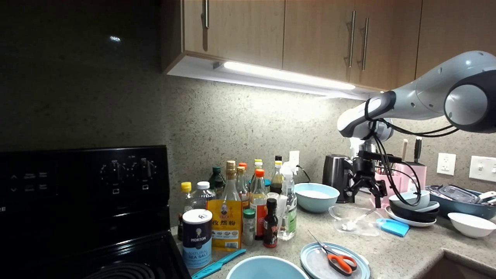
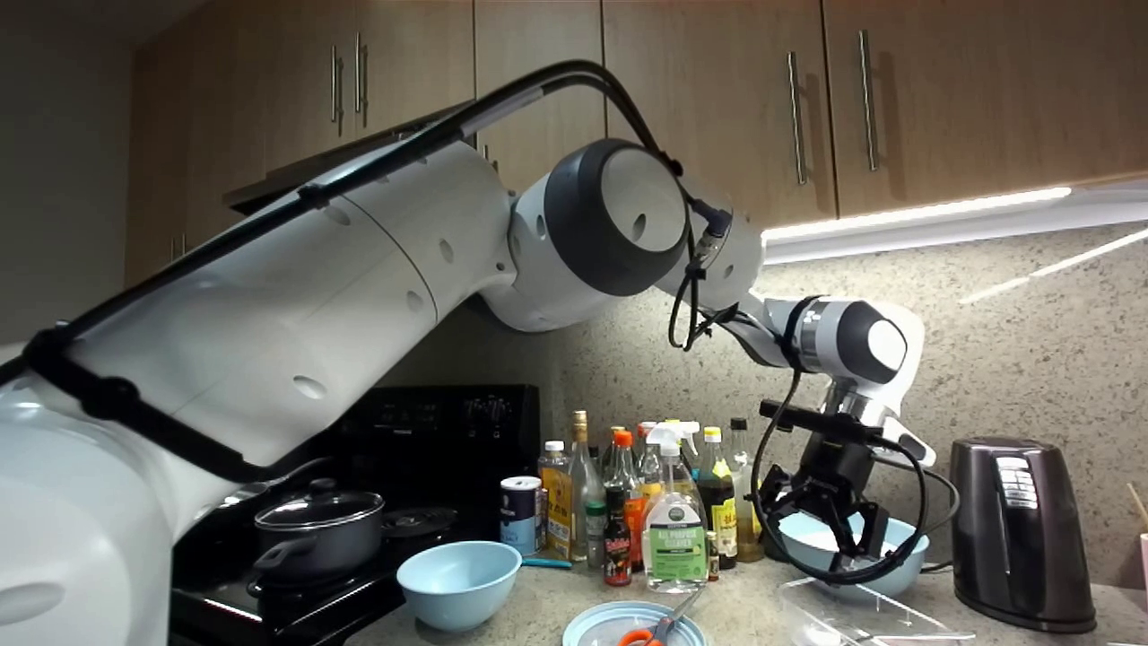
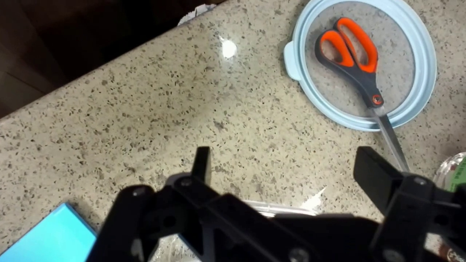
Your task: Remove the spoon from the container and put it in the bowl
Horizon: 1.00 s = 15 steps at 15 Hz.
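My gripper [image 1: 365, 203] is open and empty, fingers down, above the counter near a clear plastic container [image 1: 366, 231]. A white spoon [image 1: 351, 225] lies in that container. In the wrist view my open gripper [image 3: 283, 156] hides most of the clear container [image 3: 280, 208]; the spoon is hidden there. A pink utensil holder [image 1: 394, 181] stands upright behind the arm, partly covered by cables. One light blue bowl [image 1: 316, 197] with white contents is beside the kettle, behind my gripper [image 2: 854, 558] in an exterior view. Another light blue bowl [image 2: 459, 585] stands near the stove.
A dark kettle [image 2: 1021, 538] stands at the wall. Orange-handled scissors [image 3: 351, 54] lie on a round blue-rimmed lid [image 3: 424, 69]. Several bottles [image 1: 257, 201] line the wall. A flat blue item [image 1: 393, 227] and stacked dishes [image 1: 414, 211] are beside the clear container.
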Motion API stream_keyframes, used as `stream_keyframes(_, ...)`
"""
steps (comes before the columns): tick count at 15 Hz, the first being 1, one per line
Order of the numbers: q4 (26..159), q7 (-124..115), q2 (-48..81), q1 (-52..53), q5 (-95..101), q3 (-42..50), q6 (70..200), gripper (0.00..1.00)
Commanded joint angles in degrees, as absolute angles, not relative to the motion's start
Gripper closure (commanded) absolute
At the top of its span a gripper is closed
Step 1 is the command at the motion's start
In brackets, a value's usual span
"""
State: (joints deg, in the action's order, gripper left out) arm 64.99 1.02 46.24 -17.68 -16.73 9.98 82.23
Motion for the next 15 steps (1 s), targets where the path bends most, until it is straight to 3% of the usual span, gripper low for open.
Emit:
stream_keyframes(1, 65.0, -7.2, 46.9, -18.1, -21.4, 10.3, 87.4, 0.00)
stream_keyframes(8, 68.7, -21.9, 46.6, -17.4, -26.4, 12.0, 101.7, 0.00)
stream_keyframes(12, 66.0, -23.1, 48.4, -17.7, -24.9, 12.0, 100.3, 0.00)
stream_keyframes(15, 71.0, -30.1, 45.8, -15.5, -22.0, 15.8, 103.3, 0.00)
